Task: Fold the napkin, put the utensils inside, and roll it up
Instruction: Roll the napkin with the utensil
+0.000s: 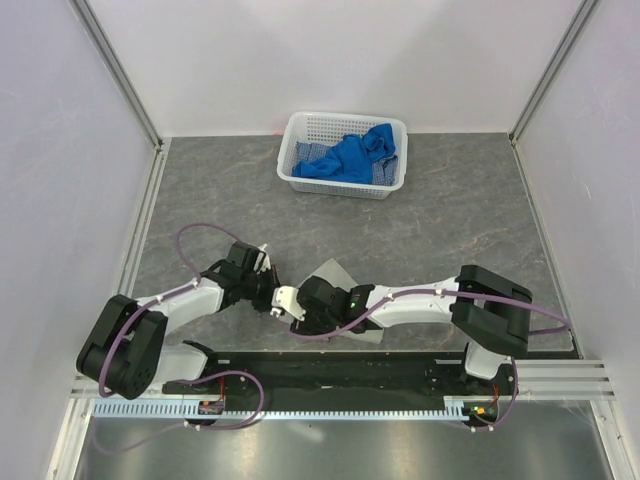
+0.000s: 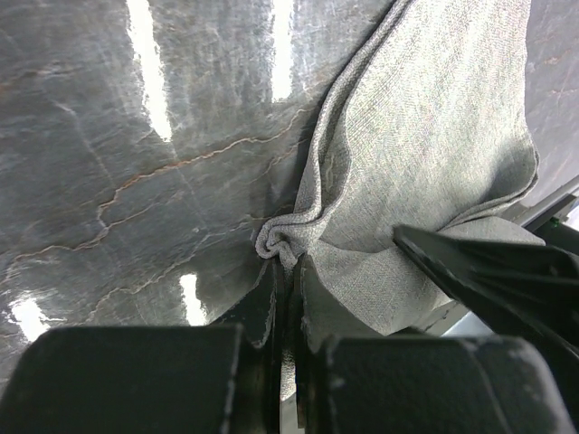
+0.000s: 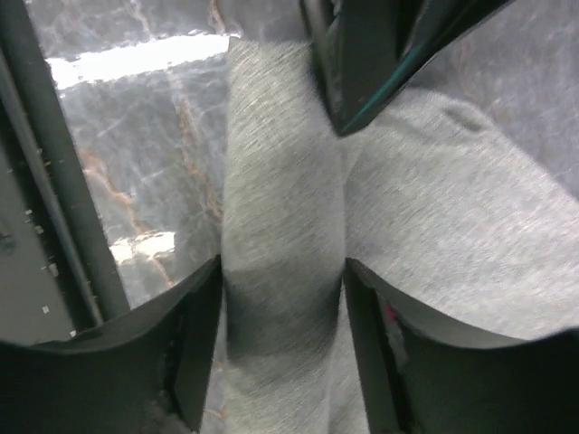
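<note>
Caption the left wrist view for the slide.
Left gripper shut on a bunched edge of the grey napkin, which lies on the dark marbled table.

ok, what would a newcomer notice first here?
The napkin at the near edge of the table, with a tool on each side: the left tool is shut on a bunched corner, the right tool straddles a ridge of cloth. Far back stands a white basket of blue cloths.
</note>
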